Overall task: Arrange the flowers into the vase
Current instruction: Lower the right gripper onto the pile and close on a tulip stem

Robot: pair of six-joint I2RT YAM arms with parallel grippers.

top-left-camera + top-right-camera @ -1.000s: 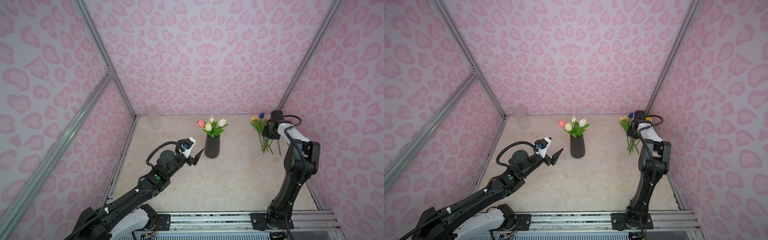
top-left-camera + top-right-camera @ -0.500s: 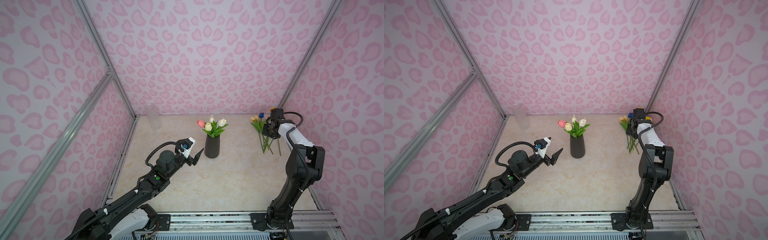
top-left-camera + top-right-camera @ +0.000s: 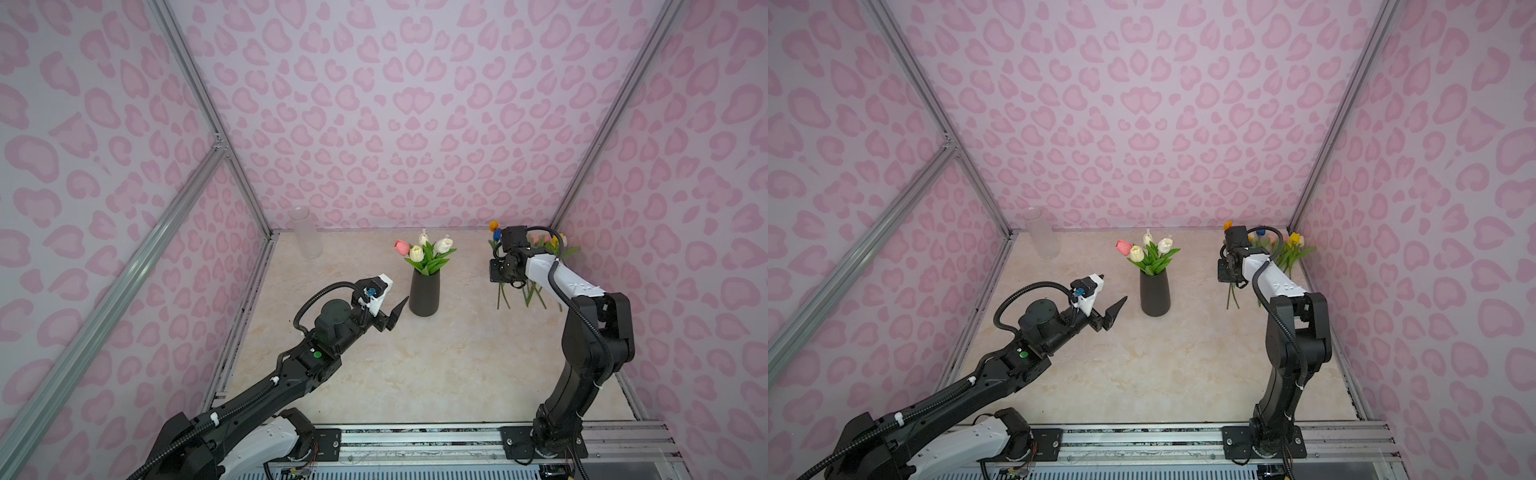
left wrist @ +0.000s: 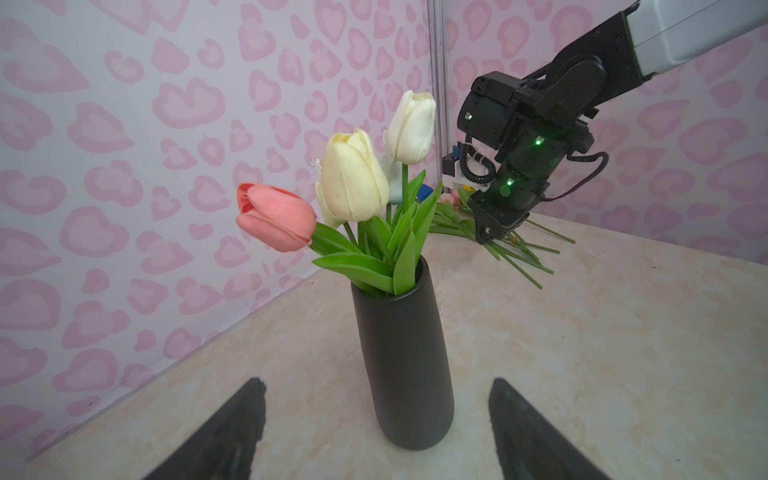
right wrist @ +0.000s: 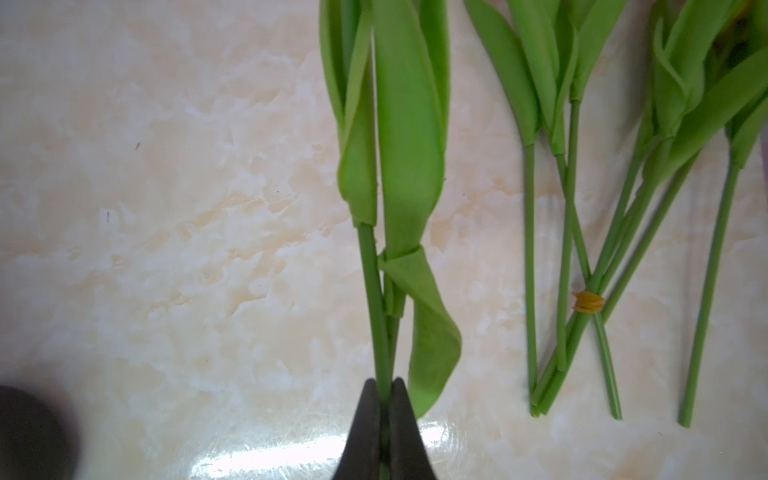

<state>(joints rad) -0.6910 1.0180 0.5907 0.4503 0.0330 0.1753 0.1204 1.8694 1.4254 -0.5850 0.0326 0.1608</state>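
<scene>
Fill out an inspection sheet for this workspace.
Surface: beige marbled tabletop.
Job's things: black vase upright, holding four tulips; loose flowers lie near the right wall, some bound by a yellow band.
Clutter: clear cylinder in the back left corner.
Grippers: left gripper open, empty, facing the vase; right gripper shut on stems at the pile.
Cables: black hoses loop over both wrists.
Surroundings: pink patterned walls, metal frame, rail in front.

Vase (image 3: 1155,293) ctr, loose flowers (image 3: 1289,257) to R
</scene>
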